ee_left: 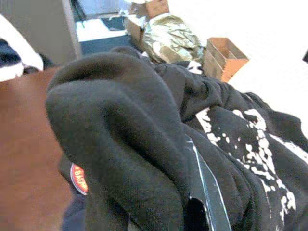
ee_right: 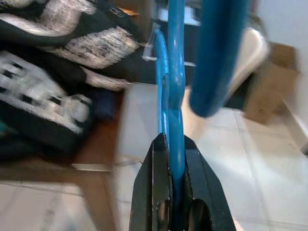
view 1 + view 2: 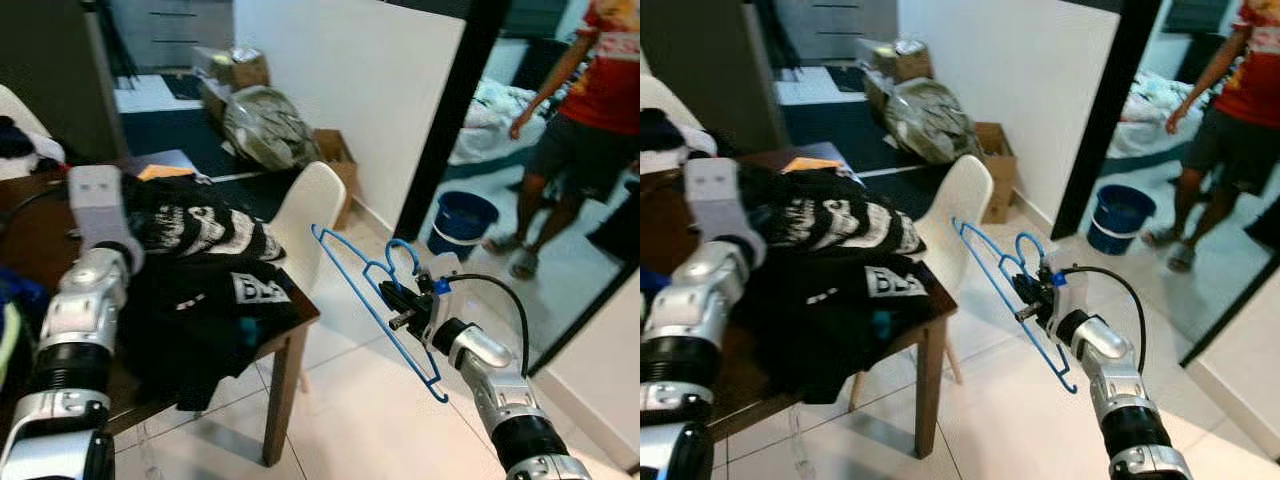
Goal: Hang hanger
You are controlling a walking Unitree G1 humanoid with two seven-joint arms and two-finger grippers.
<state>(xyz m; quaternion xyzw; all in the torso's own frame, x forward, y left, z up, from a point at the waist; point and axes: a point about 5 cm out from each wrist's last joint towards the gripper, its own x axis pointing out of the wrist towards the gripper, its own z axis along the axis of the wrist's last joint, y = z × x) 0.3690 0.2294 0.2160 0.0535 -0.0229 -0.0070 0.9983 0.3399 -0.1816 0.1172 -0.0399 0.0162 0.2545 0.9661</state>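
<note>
Open tiled floor [image 3: 370, 400] right of the table [image 3: 290, 330]; white chair [image 3: 310, 225] crowds its corner

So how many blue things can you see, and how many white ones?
Blue: at least 3, the hanger, the bucket and the cloth at the far left
White: at least 2, the chair and the wall
Total: at least 5

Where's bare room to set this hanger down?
The tiled floor between the table leg and the right gripper, shut on the blue hanger, lies bare. The tabletop is crowded with black clothes; only a strip by the left arm is free.
</note>
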